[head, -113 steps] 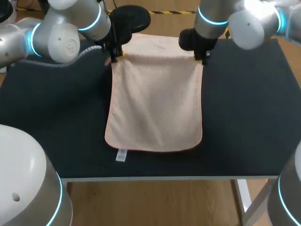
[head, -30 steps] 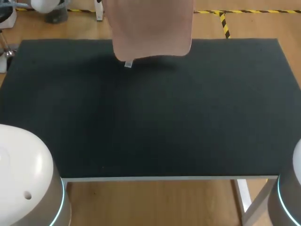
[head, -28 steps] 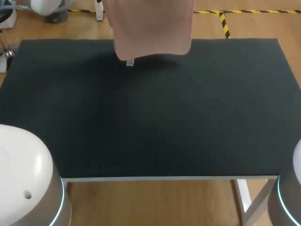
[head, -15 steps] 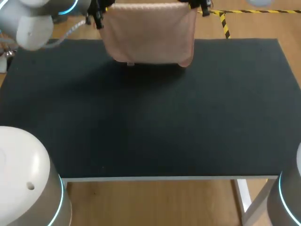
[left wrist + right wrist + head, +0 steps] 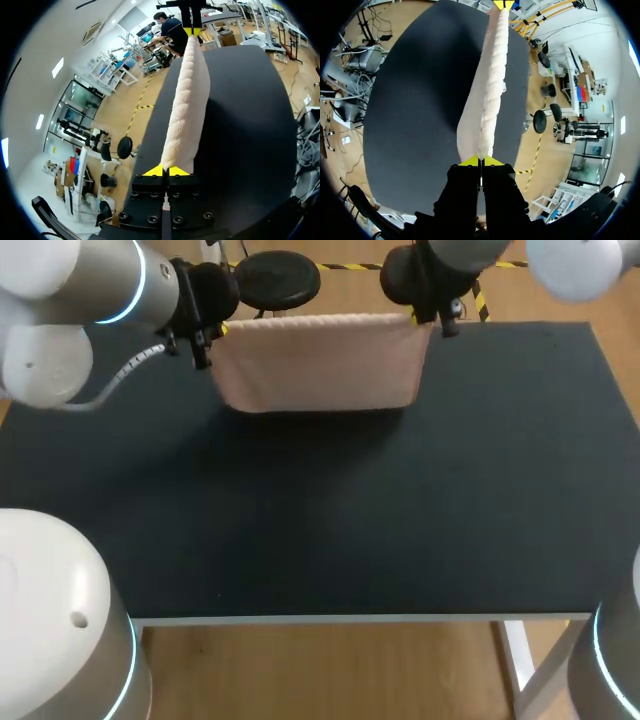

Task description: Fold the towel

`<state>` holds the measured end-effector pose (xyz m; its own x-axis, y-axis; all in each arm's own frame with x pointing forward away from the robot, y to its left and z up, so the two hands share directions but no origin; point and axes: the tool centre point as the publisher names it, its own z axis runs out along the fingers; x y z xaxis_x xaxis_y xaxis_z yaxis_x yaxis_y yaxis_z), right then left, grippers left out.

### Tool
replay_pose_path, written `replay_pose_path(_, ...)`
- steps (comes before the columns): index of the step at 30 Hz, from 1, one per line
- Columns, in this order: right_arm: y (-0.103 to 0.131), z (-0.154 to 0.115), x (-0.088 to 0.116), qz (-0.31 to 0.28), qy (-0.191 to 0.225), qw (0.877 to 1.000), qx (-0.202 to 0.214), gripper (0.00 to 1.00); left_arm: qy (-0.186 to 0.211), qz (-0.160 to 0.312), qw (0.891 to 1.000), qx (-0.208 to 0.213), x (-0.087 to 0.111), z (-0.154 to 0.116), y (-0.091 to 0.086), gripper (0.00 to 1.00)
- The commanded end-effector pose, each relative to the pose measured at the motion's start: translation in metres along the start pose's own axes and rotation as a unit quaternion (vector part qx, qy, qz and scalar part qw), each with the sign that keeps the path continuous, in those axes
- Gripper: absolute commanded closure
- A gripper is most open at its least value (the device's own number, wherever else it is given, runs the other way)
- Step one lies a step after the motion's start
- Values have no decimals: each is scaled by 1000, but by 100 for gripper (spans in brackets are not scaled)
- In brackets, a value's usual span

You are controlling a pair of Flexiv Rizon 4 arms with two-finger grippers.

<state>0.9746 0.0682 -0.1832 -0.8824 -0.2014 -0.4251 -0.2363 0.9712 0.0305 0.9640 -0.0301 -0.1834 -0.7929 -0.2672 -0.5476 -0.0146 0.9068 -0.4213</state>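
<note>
Left gripper [image 5: 165, 171] is pinched tight on one top corner of the towel [image 5: 187, 100], yellow tips pretty much pressed together with the cloth coming out right between them. Same deal on the other side: the right gripper [image 5: 481, 161] is clamped on the opposite top corner, tips closed on the fabric. From each wrist view the towel runs straight ahead as a taut band to the other gripper at the far end. In the head view the left gripper [image 5: 205, 340] and right gripper [image 5: 432, 315] sit well apart over the far part of the table [image 5: 350, 510], and the pale pink towel [image 5: 315, 365] hangs stretched flat between them, top edge level. Its bottom edge is down near the dark tabletop, but I honestly can't tell if it touches.
</note>
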Motion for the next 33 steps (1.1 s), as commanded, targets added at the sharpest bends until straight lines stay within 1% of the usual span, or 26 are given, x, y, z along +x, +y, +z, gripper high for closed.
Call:
replay_pose_path(1,-1,16,6,5,18,1000,-4,100,32,-19,999,12,1,18,9,100)
replay_pose_path(5,1,26,14,12,41,999,-9,100,62,-39,997,2,11,35,16,100)
replay_pose_path(7,2,36,20,12,56,998,-12,100,79,-48,996,-7,18,46,20,100)
replay_pose_path(11,2,52,30,13,82,996,-17,100,103,-57,993,-16,27,62,27,100)
replay_pose_path(13,2,62,35,15,95,995,-18,100,117,-54,991,-29,34,74,31,100)
replay_pose_path(16,1,76,38,18,109,994,-17,100,137,-58,988,-39,42,91,37,100)
replay_pose_path(19,-4,91,36,23,121,992,-12,100,150,-60,986,-51,45,109,42,100)
replay_pose_path(22,-9,109,31,23,133,991,-4,100,156,-64,984,-57,42,126,46,100)
replay_pose_path(25,-15,128,22,22,141,990,3,100,157,-64,984,-63,35,144,49,100)
replay_pose_path(29,-22,153,8,17,151,988,9,100,157,-60,983,-68,20,167,49,100)
replay_pose_path(33,-28,169,-6,15,154,988,17,100,150,-53,984,-78,4,186,46,100)
